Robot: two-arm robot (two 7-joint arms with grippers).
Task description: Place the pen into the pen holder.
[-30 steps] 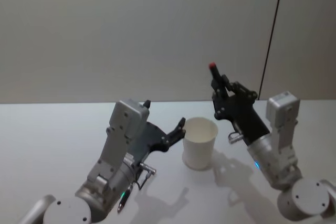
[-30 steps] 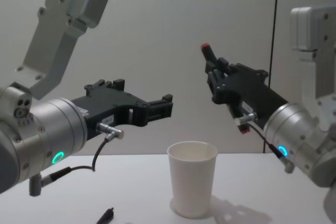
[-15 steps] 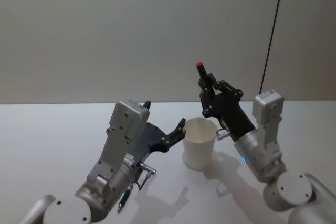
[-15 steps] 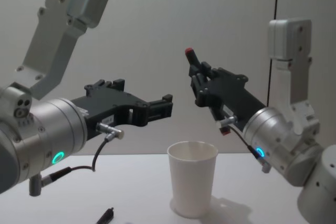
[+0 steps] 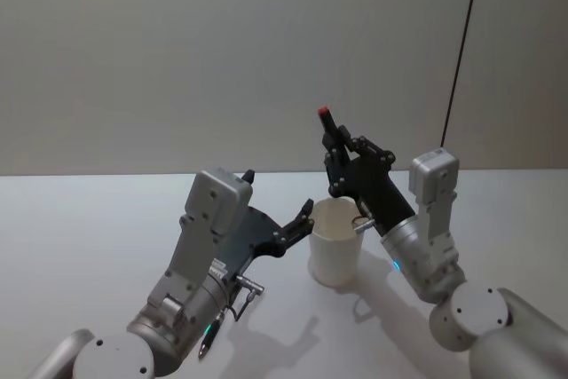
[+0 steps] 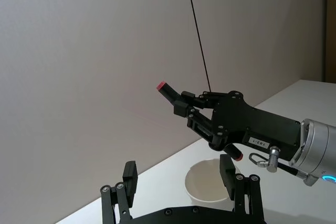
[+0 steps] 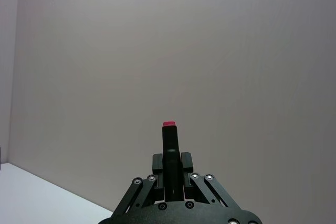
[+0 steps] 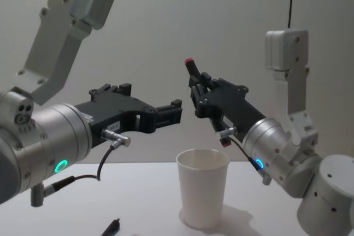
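The pen holder is a white paper cup standing upright on the table, also seen in the chest view and from the left wrist. My right gripper is shut on the pen, a black one with a red top. It holds the pen tilted in the air above the cup's right rim. The pen leans to the left at the top. My left gripper hovers open just left of the cup, holding nothing.
The white table stretches to both sides of the cup, with a plain wall behind. A small dark pen-like object lies on the table at the front left, under my left arm. A thin black cable hangs down the wall.
My right gripper has carried the pen leftwards, from well right of the cup to a spot over its right rim. The left arm and the cup have not moved.
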